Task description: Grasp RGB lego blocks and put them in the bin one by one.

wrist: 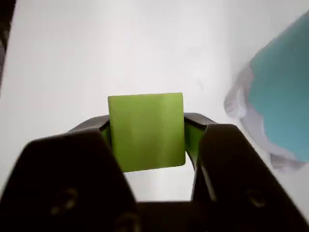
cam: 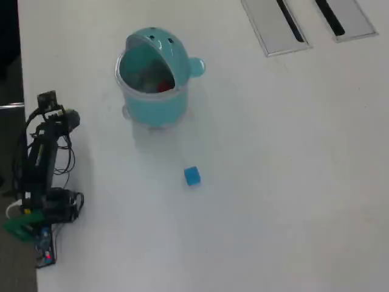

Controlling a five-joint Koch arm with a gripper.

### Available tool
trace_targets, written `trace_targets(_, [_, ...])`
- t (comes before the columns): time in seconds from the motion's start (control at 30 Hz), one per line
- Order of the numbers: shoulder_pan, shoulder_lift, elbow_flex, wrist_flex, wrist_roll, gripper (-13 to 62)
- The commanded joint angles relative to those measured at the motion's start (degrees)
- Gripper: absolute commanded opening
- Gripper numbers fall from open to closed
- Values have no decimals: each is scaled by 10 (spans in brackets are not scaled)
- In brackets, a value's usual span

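Note:
In the wrist view my gripper (wrist: 147, 122) is shut on the yellow-green block (wrist: 146, 131), which sits squarely between the two dark jaws over the white table. The teal bin (wrist: 285, 96) lies at the right edge of that view, apart from the gripper. In the overhead view the bin (cam: 152, 106) stands at the upper left, with the red block (cam: 164, 87) inside it. The blue block (cam: 192, 176) lies on the table below and right of the bin. My arm (cam: 42, 158) is folded at the left edge. The yellow-green block is hidden in the overhead view.
Two grey slotted panels (cam: 276, 24) are set into the table at the top right of the overhead view. The table's left edge (cam: 19, 73) runs just beside the arm, and the arm's base with a green clamp (cam: 24, 225) sits at the lower left.

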Motion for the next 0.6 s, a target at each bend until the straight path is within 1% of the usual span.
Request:
trace_targets(0.0, [4, 33, -93, -7, 0, 40])
trace_targets(0.07, [15, 40, -117, -12, 0, 40])
trace_targets(0.23, [90, 35, -259, -13, -1, 41])
trace_targets(0.33, [135, -10, -353, -14, -7, 40])
trace_targets(0.47, [154, -70, -441, -16, -7, 40])
trace_targets(0.57, [163, -145, -534, -26, -6, 40])
